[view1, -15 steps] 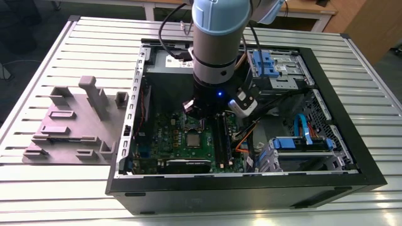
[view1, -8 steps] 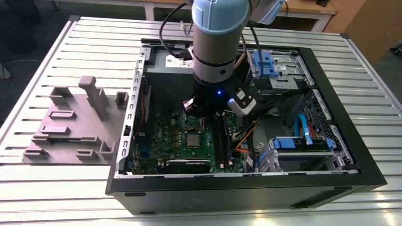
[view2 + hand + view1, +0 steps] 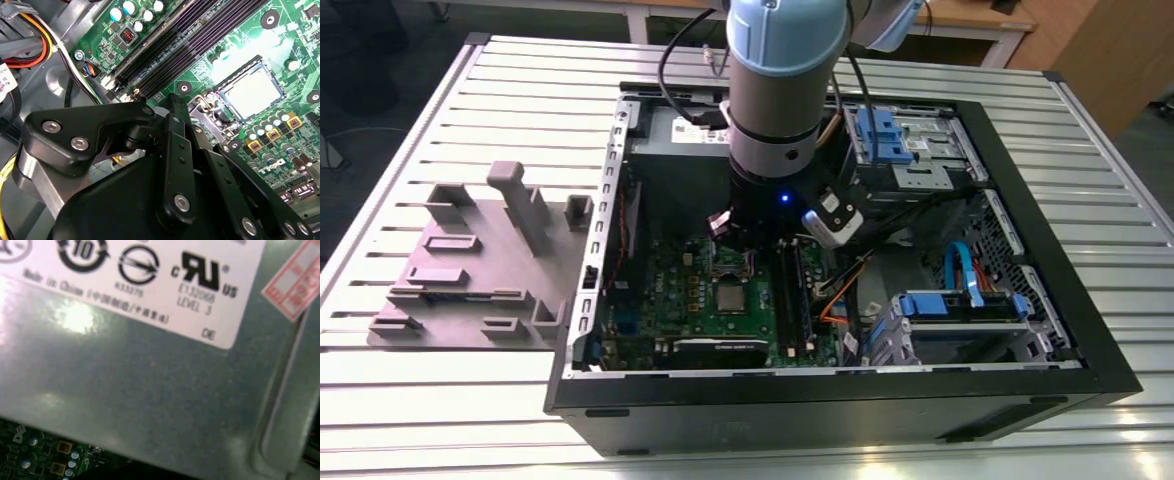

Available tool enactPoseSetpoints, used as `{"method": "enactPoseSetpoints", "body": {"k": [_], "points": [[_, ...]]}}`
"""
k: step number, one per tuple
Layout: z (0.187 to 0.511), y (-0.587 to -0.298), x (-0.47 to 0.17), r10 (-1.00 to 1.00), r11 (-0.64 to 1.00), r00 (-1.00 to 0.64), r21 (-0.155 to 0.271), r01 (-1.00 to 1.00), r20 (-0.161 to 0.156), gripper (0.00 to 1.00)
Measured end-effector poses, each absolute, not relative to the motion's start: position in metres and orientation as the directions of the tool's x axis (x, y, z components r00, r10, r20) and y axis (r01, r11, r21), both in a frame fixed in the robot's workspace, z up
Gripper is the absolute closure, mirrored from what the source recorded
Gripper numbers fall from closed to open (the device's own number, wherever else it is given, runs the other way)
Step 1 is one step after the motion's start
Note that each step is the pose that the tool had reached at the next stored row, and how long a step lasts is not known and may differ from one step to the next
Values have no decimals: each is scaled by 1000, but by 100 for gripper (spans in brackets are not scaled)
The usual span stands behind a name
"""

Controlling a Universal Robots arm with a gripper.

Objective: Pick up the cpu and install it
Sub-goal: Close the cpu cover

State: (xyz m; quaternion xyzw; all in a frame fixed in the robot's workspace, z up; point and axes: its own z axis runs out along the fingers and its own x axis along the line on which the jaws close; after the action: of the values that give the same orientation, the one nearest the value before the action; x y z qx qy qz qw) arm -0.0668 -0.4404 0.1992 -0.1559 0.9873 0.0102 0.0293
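The cpu (image 3: 727,298) is a small silvery square lying flat inside the metal-framed socket on the green motherboard (image 3: 654,310), within the open computer case. In the second wrist view the cpu (image 3: 252,92) sits bright in its socket, apart from the gripper (image 3: 174,112), whose black linkage stands in the foreground. In the exterior view the gripper (image 3: 736,240) hangs low over the board just behind the socket, towards the power supply. Nothing is seen held in it.
The black case wall (image 3: 827,385) rings the board. Dark memory slots (image 3: 165,55) run beside the socket. Blue-latched drive bays (image 3: 894,135) and a blue cable (image 3: 967,270) lie at the exterior view's right. A grey block fixture (image 3: 467,260) stands outside at its left. The grey power supply casing (image 3: 150,380) is close.
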Motion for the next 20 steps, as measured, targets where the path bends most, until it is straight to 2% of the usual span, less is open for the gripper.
{"method": "enactPoseSetpoints", "body": {"k": [20], "points": [[209,-440,-71,-307,951,-950,14,-308,-63,90]]}}
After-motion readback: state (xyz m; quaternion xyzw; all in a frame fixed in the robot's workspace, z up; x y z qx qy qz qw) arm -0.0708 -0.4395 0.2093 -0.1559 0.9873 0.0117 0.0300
